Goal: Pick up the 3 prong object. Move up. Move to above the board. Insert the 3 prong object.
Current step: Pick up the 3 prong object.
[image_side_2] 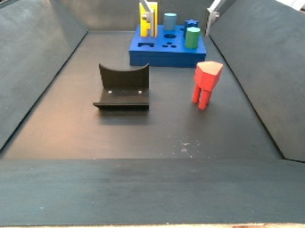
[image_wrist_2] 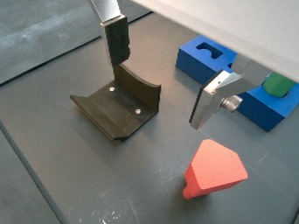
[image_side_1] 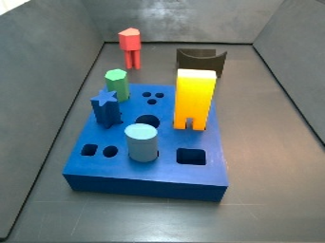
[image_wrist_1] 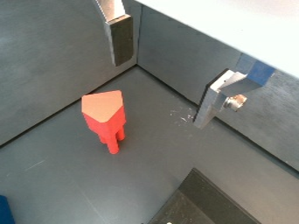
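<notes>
Nothing done yet: gripper (image_wrist_2: 158, 74), fingers wide apart and empty, hangs above the floor; 3 prong object (image_wrist_2: 214, 169) stands lower right, unpicked, apart from the board (image_side_1: 152, 157).

The 3 prong object (image_side_2: 206, 83) is a small red peg block with a wider head and thin prongs below. It stands upright on the dark tabletop (image_side_2: 143, 134), free of any hold, well apart from the board (image_side_1: 159, 142). The board is a thick blue square block lying flat, its top cut with variously shaped holes, including three small round ones. The end effector (image_wrist_1: 163, 74) hangs above the red block with its plates spread apart.
</notes>
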